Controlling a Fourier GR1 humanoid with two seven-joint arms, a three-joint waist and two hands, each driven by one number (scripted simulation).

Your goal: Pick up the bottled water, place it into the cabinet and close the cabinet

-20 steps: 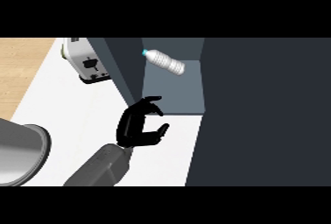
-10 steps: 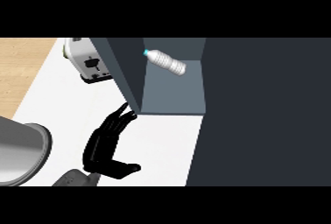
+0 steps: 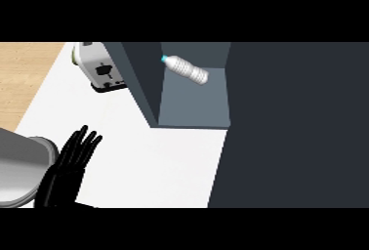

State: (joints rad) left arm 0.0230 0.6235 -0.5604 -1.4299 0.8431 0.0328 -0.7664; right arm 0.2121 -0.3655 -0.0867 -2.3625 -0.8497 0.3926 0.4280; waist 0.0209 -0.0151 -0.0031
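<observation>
The bottled water [image 3: 186, 69], clear with a pale blue cap, lies tilted inside the open cabinet [image 3: 194, 105] at the top middle of the head view. The cabinet's dark slate door [image 3: 141, 83] stands open to the right of the bottle. My left hand [image 3: 71, 168] shows at the lower left over the white counter, open, fingers straight and pointing up. It holds nothing and is well apart from the door and the bottle. My right hand does not show.
A white toaster [image 3: 101, 71] stands at the back left, next to the cabinet's left side wall. A grey round vessel [image 3: 18, 168] sits at the left edge beside my hand. A large dark cabinet panel [image 3: 296, 122] fills the right side. Wooden floor [image 3: 29, 73] lies beyond the counter's left edge.
My left hand has dropped back from the front of the cabinet toward the lower left, and its fingers went from curled to straight. The bottle and door have not moved.
</observation>
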